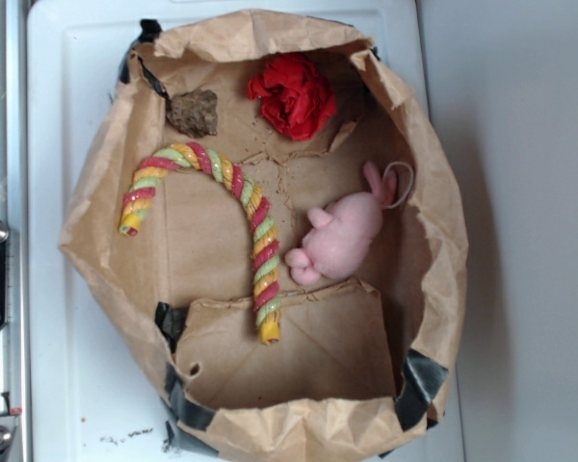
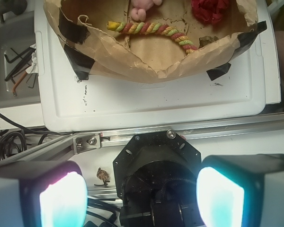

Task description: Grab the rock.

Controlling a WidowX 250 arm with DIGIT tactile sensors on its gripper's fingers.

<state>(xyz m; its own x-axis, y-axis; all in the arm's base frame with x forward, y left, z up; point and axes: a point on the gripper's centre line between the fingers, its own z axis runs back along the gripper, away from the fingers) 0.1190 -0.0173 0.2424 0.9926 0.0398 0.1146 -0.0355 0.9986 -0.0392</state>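
exterior view: the rock (image 1: 193,112) sits by the paper bag's (image 1: 433,212) far left wall. wrist view: the gripper (image 2: 142,196) waits outside, spread wide and empty.

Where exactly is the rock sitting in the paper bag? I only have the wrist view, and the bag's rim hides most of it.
Observer: In the exterior view the rock lies on the bag floor near a top corner, to the picture's left of the red wad.
Operator: Is anything touching it?
Observer: No. The striped twisted cane arcs just below it, with a gap between them.
Operator: And the bunny?
Observer: The pink bunny lies across the bag, well away from the rock.
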